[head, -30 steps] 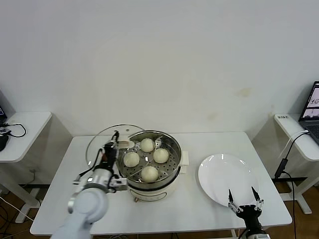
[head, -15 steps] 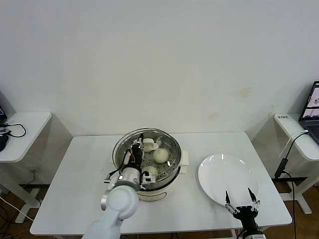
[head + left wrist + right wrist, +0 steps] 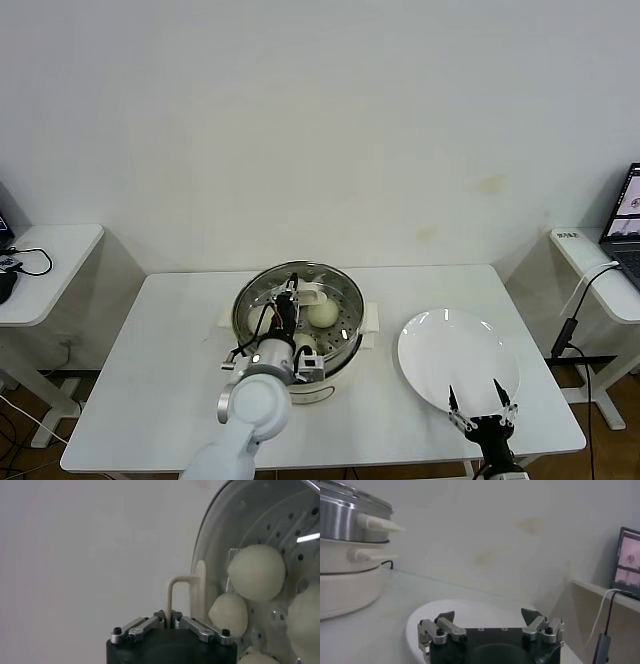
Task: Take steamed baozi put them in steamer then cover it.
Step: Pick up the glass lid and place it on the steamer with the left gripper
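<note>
The steamer (image 3: 342, 352), a shiny steel pot on a white base, stands mid-table. Cream-white steamed baozi (image 3: 322, 312) lie on its perforated tray. My left gripper (image 3: 289, 305) is shut on the cream bar handle (image 3: 312, 293) of the glass cover (image 3: 260, 288). It holds the cover over the pot, a little toward the left side. In the left wrist view the gripper (image 3: 169, 616) pinches the handle (image 3: 171, 592), and four baozi (image 3: 256, 572) show through the glass cover (image 3: 220, 525). My right gripper (image 3: 475, 392) hangs open at the table's front right, with nothing between its jaws.
An empty white plate (image 3: 455, 345) lies right of the steamer, just behind the right gripper (image 3: 488, 614); it also shows in the right wrist view as the plate (image 3: 470, 607), with the steamer (image 3: 345, 515) beyond. Side tables stand left and right; a laptop (image 3: 630, 215) sits far right.
My left gripper has carried the cover from left of the steamer rightward until it is over the pot. The right gripper has sunk slightly toward the front edge.
</note>
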Tool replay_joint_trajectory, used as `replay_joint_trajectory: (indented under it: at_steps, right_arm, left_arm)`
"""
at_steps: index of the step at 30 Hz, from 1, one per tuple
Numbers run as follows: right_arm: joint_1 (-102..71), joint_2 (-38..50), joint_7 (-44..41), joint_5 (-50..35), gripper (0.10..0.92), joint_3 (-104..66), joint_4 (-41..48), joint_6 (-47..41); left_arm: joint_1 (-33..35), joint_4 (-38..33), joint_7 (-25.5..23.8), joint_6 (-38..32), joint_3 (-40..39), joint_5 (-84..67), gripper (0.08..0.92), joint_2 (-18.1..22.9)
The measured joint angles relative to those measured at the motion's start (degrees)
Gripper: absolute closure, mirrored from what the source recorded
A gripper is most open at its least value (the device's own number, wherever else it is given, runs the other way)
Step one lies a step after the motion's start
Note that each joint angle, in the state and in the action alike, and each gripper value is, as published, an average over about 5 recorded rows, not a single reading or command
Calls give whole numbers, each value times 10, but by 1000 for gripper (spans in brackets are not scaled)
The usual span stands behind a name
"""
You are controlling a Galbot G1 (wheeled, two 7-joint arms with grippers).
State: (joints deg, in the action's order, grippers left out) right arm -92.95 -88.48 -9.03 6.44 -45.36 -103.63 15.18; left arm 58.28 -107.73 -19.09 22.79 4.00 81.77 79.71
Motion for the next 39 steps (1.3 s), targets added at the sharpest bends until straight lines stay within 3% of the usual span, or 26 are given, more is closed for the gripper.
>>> replay_joint_trajectory:
  at_steps: [32,35,39]
  right_arm:
    - [-3,1,-3,2,202,4,1,1]
    - [-3,2,-3,3,203,4,1,1]
    - [-3,2,-4,4,203,5,0,1]
  left_arm:
    - [9,13,14,-17,9,31,860,14]
    - [11,12,16,-19,9,35,832,13]
    - [16,6,19,-21,11,37,725,11]
